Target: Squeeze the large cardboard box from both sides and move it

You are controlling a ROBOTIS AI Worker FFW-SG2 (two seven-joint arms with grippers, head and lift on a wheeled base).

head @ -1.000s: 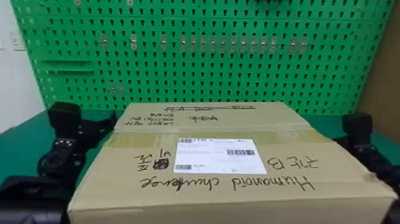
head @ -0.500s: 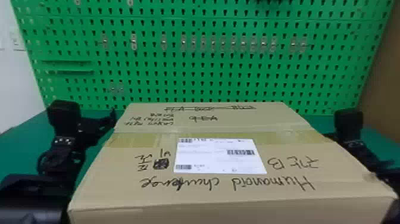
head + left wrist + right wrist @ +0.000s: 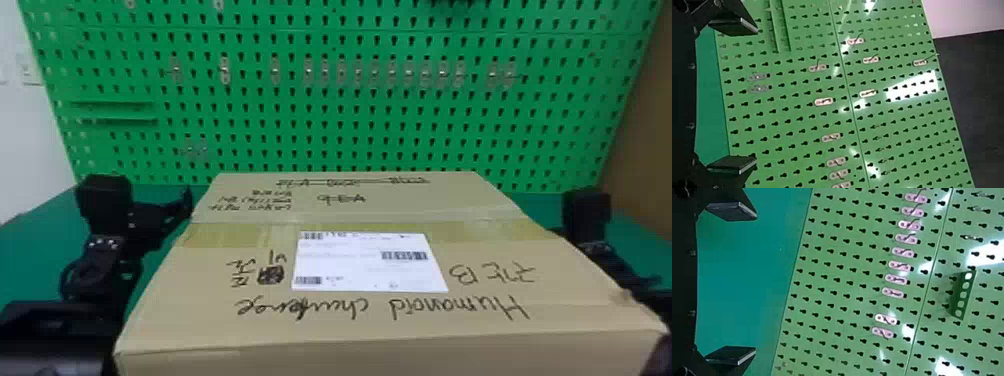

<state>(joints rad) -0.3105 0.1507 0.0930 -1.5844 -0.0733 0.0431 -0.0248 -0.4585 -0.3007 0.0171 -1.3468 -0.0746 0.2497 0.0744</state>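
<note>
The large cardboard box [image 3: 370, 310] fills the lower middle of the head view, its top bearing handwriting, tape and a white label. Along the box's left side is my left gripper [image 3: 187, 202], close to the far left edge. On the other side stands my right gripper [image 3: 557, 232], partly hidden behind the box's right edge. In the left wrist view my left gripper [image 3: 756, 96] has its two fingers wide apart, nothing between them. The right wrist view shows my right gripper [image 3: 756, 284] likewise spread, with nothing held.
A green pegboard [image 3: 350, 100] with small metal hooks rises behind the box. The green tabletop [image 3: 30, 240] shows on both sides of it. A brown panel [image 3: 645, 120] stands at the far right, and a white wall [image 3: 25, 130] at the left.
The right arm has moved inward to the left, closer to the box's right side. The left arm has barely shifted, and the box stays where it was.
</note>
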